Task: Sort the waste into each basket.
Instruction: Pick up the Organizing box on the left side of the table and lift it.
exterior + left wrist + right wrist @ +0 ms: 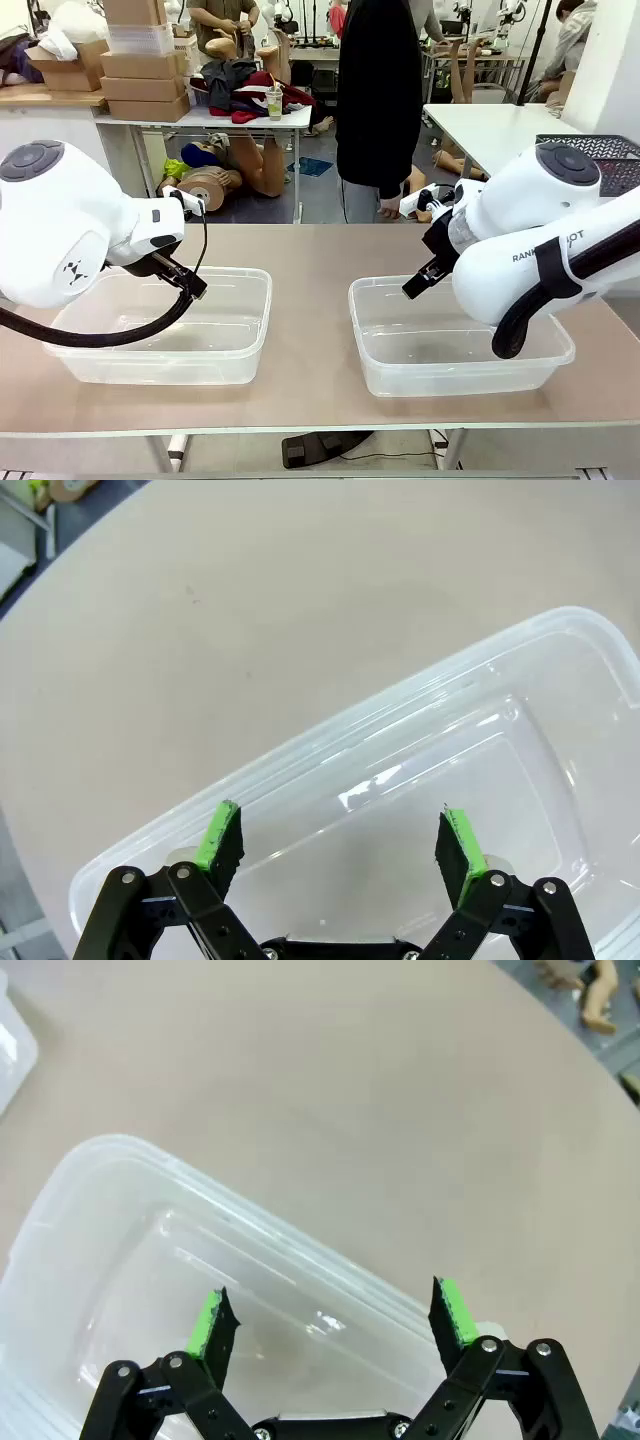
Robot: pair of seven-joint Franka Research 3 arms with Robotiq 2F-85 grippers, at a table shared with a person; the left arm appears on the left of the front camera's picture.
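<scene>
Starting on the left: the left tub (160,365) sits on the table (310,400) with nothing in it. My left claw (340,830) hangs right over it, jaws spread wide, nothing between the green pads (218,832). Through the wrist cam I'm looking straight down at the tub's bare clear floor.

Middle of the table is plain surface, with a person (378,100) in a dark top standing at the far edge.

Over on the right it's the same deal. The right tub (450,375) has nothing in it and the right claw (330,1315) is parked above its far rim, wide open and holding nothing.

So my read is the sorting hasn't started at all and every piece is left to do. Where the waste is waiting, I honestly can't tell.

Hard to see: in the front cam the big white arm bodies cover the left end of the left tub and the far right part of the right one. The dark lattice basket (600,150) behind is cut off by the frame edge.
</scene>
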